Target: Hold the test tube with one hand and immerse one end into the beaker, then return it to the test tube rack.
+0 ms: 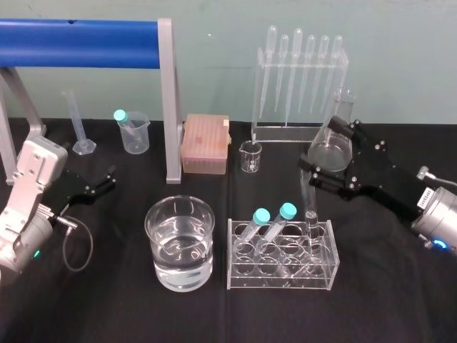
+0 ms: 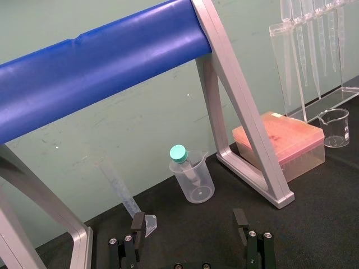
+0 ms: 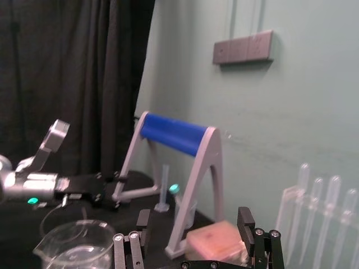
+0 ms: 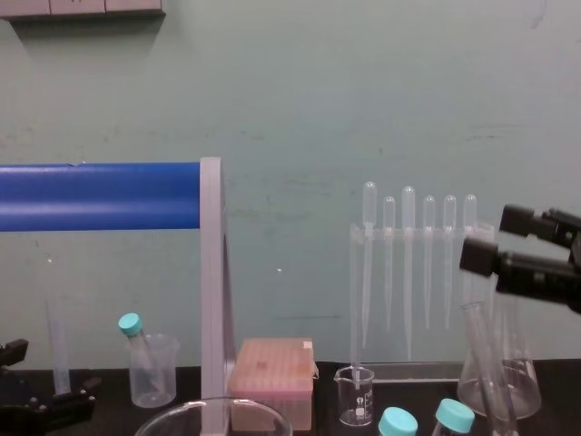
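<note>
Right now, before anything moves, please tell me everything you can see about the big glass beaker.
The beaker is a wide, clear glass cylinder with a thin round rim, roughly half full of clear liquid. It stands upright on the black table, left of the tube rack and apart from it. Nothing touches it: the open right gripper hovers beyond the rack, and the open left gripper sits at the table's left side.

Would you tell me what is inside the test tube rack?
Two turquoise-capped tubes lean in the rack and the plain test tube stands at its right end; the tubes' contents cannot be seen.
</note>
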{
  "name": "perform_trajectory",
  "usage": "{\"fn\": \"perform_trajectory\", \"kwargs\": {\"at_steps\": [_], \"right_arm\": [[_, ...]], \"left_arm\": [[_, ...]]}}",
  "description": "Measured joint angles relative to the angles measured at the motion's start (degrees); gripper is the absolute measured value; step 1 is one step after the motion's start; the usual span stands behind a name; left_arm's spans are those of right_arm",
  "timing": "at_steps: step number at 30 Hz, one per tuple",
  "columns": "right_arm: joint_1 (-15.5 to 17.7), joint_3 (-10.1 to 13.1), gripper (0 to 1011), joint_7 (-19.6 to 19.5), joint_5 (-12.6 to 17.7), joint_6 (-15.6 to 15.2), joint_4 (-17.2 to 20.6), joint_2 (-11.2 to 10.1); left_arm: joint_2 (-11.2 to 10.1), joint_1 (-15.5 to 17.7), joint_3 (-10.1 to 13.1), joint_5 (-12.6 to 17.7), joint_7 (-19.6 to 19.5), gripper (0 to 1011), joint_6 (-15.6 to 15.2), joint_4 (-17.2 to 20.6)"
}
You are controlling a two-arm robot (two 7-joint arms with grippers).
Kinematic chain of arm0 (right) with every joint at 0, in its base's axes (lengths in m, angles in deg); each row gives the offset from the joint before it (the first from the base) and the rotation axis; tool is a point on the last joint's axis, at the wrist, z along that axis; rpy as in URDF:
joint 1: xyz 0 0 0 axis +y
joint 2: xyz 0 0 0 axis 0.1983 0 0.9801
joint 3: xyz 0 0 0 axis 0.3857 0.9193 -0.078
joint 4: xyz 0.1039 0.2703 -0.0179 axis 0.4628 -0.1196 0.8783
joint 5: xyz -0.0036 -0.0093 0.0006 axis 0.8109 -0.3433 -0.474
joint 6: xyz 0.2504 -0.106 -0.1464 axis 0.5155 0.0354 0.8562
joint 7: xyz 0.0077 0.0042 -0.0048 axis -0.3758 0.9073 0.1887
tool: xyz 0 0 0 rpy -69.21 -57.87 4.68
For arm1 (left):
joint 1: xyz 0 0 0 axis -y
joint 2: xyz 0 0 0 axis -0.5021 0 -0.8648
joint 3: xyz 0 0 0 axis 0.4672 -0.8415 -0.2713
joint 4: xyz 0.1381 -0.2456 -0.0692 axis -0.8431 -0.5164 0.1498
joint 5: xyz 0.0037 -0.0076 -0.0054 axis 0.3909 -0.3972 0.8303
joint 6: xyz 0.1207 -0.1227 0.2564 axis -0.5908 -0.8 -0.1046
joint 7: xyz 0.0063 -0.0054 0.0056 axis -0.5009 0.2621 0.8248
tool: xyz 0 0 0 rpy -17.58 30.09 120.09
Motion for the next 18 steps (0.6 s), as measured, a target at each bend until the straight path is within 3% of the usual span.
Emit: {"fn": "perform_trajectory", "kwargs": {"at_steps": [18], "right_arm": [[-0.2, -0.1, 1000, 1.2, -3.0, -5.8, -3.1, 0.8]], "left_arm": [[0.0, 0.0, 0.0, 0.0, 0.0, 1000, 0.0, 0.0]]}}
